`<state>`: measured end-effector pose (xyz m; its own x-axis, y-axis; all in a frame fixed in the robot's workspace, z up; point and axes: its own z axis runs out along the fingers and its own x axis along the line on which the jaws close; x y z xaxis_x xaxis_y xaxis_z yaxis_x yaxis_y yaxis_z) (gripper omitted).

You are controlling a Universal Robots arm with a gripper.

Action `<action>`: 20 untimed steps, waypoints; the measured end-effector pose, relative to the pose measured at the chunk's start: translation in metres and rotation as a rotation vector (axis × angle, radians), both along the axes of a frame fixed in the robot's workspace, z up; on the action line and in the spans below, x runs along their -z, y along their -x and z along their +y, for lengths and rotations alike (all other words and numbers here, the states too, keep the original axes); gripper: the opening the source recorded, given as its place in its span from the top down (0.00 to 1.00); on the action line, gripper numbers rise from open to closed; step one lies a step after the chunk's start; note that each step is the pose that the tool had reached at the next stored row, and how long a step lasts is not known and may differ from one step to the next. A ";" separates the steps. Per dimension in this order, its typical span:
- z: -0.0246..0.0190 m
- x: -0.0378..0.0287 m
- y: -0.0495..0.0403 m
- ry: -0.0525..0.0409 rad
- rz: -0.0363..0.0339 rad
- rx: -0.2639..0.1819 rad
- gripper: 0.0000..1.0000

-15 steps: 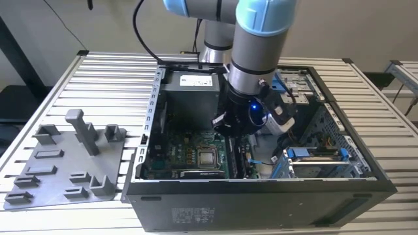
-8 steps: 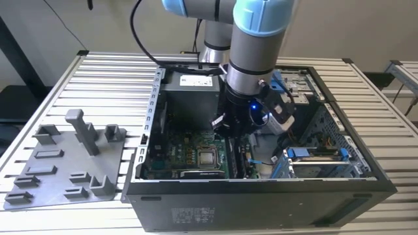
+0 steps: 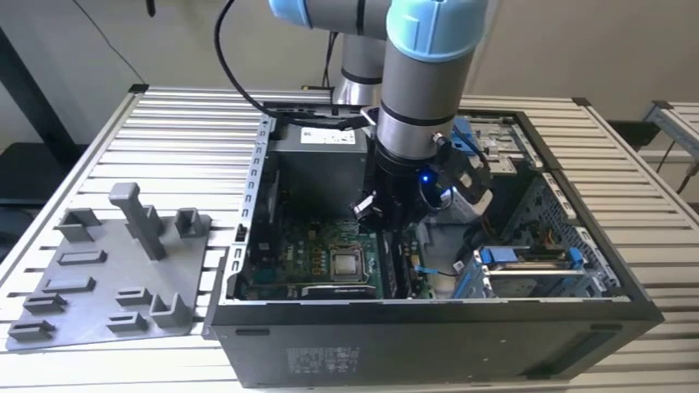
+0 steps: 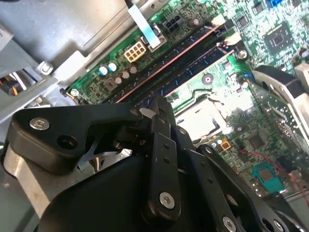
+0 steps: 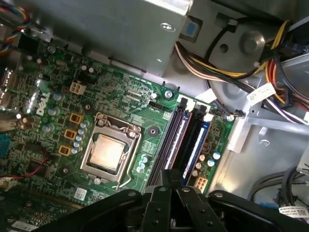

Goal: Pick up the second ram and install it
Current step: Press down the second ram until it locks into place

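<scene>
An open computer case (image 3: pixel 437 311) lies on a slatted table (image 3: pixel 164 131). The robot arm (image 3: pixel 421 98) reaches down into it, and the gripper (image 3: pixel 382 214) hangs over the green motherboard (image 3: pixel 300 266), just above the memory slots (image 5: pixel 186 140) beside the silver processor (image 5: pixel 107 152). The first wrist view shows the fingers (image 5: pixel 169 186) drawn together over the slots, but whether they grasp anything cannot be told. A thin dark ram (image 5: pixel 195 145) sits in a slot, running along the motherboard's edge next to the metal drive bay. A grey parts tray (image 3: pixel 104 278) with an upright post (image 3: pixel 140 217) rests near the table's edge, to the exterior view's left of the case.
</scene>
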<state>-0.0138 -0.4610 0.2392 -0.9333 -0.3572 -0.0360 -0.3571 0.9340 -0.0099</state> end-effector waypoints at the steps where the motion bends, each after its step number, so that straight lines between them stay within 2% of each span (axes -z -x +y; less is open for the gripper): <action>1: 0.0000 0.0000 0.0000 0.0000 -0.0023 -0.016 0.89; 5: 0.0000 0.0001 0.0000 -0.0001 -0.0099 -0.081 0.89; 20: 0.0000 0.0000 0.0000 -0.0014 -0.0133 -0.337 0.89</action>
